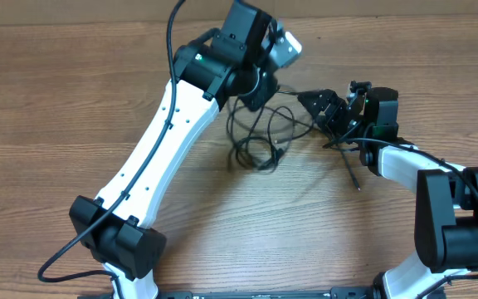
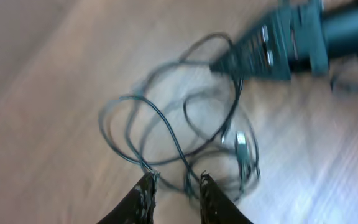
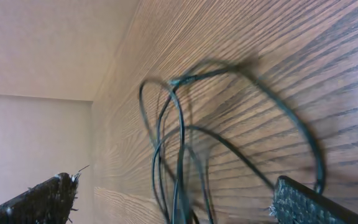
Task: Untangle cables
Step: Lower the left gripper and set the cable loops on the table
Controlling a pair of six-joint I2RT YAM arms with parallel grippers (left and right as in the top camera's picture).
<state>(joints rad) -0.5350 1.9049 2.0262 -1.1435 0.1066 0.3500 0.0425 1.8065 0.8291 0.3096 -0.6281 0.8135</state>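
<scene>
We see a table of matt brown wood with a fine, clear grain. The cables look like thin black plastic with a faint sheen, and one plug glints like metal. The left arm's shell is smooth white plastic. The right gripper has black fingers with a rough, grainy finish.

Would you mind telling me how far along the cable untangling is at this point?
Nothing looks done yet: the cables lie in one knot of overlapping loops on the table. In hand: the left tool hangs high over the knot's edge, its jaws slightly parted and gripping nothing that I can see. The right tool is wide open, facing the loops. Left to do: pulling every cable apart.
</scene>
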